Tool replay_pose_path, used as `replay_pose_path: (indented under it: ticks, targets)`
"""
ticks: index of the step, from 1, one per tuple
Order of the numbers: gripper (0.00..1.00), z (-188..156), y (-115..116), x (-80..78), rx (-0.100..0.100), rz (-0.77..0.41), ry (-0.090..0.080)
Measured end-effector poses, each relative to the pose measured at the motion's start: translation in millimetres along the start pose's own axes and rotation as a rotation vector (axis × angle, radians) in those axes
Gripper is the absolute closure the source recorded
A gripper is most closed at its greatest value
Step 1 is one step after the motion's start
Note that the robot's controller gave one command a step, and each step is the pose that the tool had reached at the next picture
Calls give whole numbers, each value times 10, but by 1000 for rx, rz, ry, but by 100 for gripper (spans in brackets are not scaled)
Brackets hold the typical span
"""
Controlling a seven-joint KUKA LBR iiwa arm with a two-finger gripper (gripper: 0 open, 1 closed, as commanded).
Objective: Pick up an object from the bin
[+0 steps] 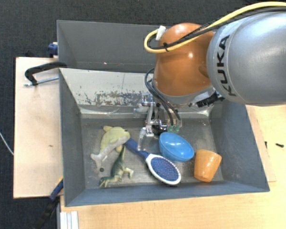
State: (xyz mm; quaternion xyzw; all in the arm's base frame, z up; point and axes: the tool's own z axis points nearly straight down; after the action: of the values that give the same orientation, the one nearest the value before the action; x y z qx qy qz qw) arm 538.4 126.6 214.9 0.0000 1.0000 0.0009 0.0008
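Observation:
My gripper (148, 133) hangs over the middle of the bin floor, its metal fingers pointing down just above the handle end of a blue and white hairbrush (158, 165). I see nothing between the fingers. A blue egg-shaped thing (176, 146) lies just right of the fingertips. A pale yellow-green toy dolphin (110, 143) lies to their left.
A small green toy dinosaur (116, 171) lies near the front left of the bin floor. An orange cup (207, 165) lies on its side at the front right. The arm's orange cover hangs over the back right of the bin.

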Motion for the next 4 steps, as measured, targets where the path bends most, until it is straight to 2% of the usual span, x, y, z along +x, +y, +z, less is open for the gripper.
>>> replay_pose_path:
  ticks: [1, 2, 3, 4]
  targets:
    - [0, 1393, 195, 418, 1, -381, 8]
    - [100, 1366, 198, 402, 0, -379, 2]
    - [100, -35, 9, 65, 2, -543, -12]
    - [0, 6, 16, 87, 0, -544, -3]
